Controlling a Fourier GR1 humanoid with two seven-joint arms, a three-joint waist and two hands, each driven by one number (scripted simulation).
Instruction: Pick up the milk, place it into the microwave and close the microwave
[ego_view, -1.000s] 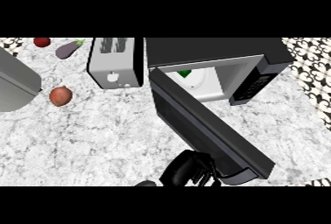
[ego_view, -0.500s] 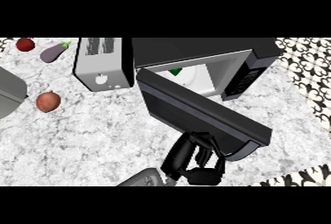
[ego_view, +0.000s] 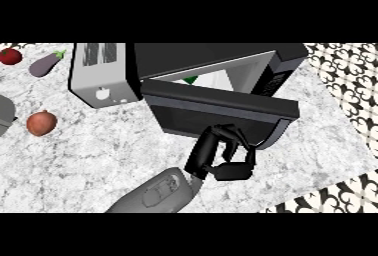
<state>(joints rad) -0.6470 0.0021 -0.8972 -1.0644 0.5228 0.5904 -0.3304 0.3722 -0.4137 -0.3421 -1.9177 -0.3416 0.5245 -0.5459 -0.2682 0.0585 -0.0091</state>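
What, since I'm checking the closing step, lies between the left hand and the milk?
The partly shut microwave door stands between the left hand and the milk, seen just above the door's edge in the head view.

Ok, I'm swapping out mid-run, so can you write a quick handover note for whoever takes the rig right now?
Left hand: open, holding nothing, fingers against the outer face of the microwave door.
Right hand: not in view.
Milk: inside the microwave; only a green bit of it shows above the door's top edge.
Done: the milk is picked up and placed inside.
Left: the door stands partly open, swung most of the way toward the front. Push it fully shut, then take the hand away.
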